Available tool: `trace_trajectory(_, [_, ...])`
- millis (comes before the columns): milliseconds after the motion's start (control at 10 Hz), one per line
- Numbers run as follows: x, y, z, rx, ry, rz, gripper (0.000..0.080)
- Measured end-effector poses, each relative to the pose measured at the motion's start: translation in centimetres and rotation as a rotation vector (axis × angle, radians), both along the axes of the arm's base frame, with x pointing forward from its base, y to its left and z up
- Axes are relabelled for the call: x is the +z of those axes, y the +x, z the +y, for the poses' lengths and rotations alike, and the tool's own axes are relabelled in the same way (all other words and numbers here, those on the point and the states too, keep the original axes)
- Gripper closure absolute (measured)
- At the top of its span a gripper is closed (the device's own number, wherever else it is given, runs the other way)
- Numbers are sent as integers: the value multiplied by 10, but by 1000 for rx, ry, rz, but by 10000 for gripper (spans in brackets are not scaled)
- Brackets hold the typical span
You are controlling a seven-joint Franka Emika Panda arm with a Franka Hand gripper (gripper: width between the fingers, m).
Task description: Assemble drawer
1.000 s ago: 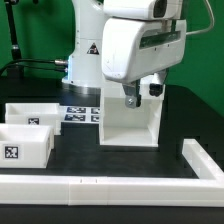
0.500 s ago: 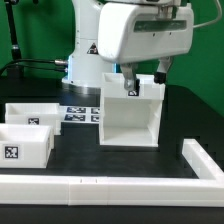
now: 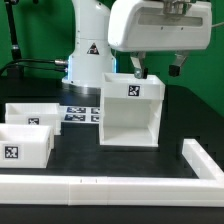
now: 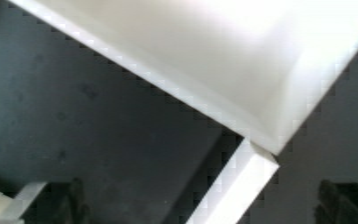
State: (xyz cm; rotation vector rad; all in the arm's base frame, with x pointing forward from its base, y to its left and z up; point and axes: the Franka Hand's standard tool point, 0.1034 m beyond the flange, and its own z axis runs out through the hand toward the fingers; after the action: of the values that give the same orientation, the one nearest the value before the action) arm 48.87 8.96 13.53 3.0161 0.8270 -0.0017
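Exterior view: the gripper hovers just above the upright housing, jaws apart and holding nothing, while the rear tray and the front tray sit well to the exterior view's left of the housing. Wrist view: the housing shows white beyond the spread jaws, untouched. Fetching a tray next likely wants a firm pinch on one wall, kept level to meet the housing's open front.

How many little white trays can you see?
2. Both are at the exterior view's left, beside the housing: the back tray and the front tray nearer the camera. None seems hidden.
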Motion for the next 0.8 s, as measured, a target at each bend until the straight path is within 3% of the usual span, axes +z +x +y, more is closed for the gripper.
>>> trace_trajectory(300, [1, -2, 1, -51, 0, -10, 150])
trace_trajectory(500, [-1, -28, 4, -236, -7, -17, 150])
trace_trajectory(800, [-5, -45, 12, -376, -6, 10, 150])
